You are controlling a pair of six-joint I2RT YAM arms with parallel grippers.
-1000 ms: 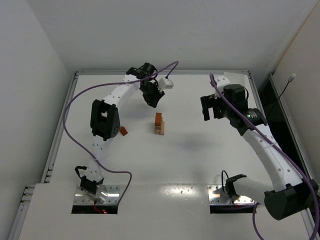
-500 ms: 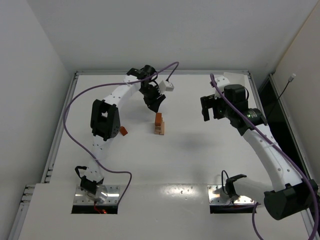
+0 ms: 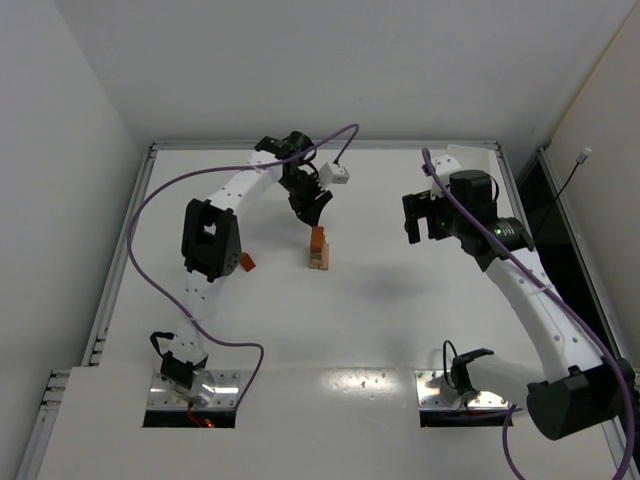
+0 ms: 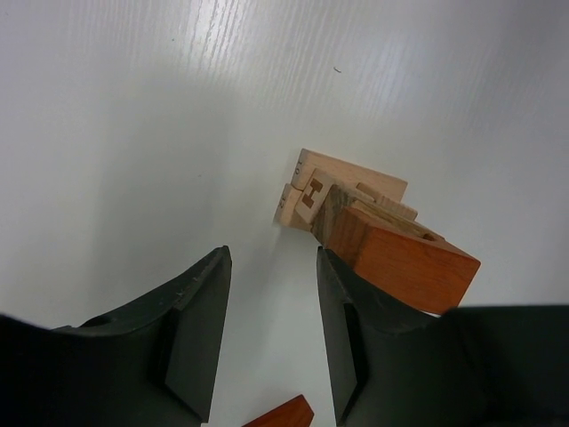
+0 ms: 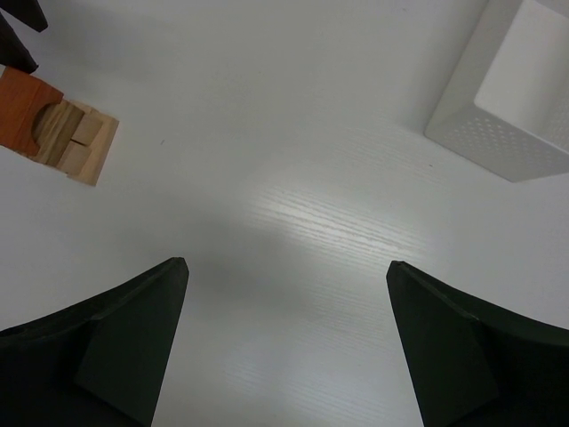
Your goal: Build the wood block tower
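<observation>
The tower (image 3: 318, 248) stands mid-table, pale tan blocks with a reddish-orange piece on top. In the left wrist view the tower (image 4: 356, 200) shows beyond my right finger, its orange top (image 4: 404, 262) close against that finger's outer side. My left gripper (image 3: 311, 206) (image 4: 272, 255) hovers just behind the tower, open, with only bare table between its fingers. A loose orange block (image 3: 246, 262) (image 4: 281, 414) lies left of the tower. My right gripper (image 3: 421, 222) (image 5: 286, 264) hangs wide open and holds nothing, right of the tower (image 5: 69, 138).
A white perforated box (image 5: 511, 84) sits at the back right, partly behind the right arm (image 3: 448, 158). Purple cables loop over both arms. A raised rim (image 3: 150, 160) borders the table.
My left gripper's jaws have widened and it has shifted slightly toward the tower. The tower and the right arm have not moved.
</observation>
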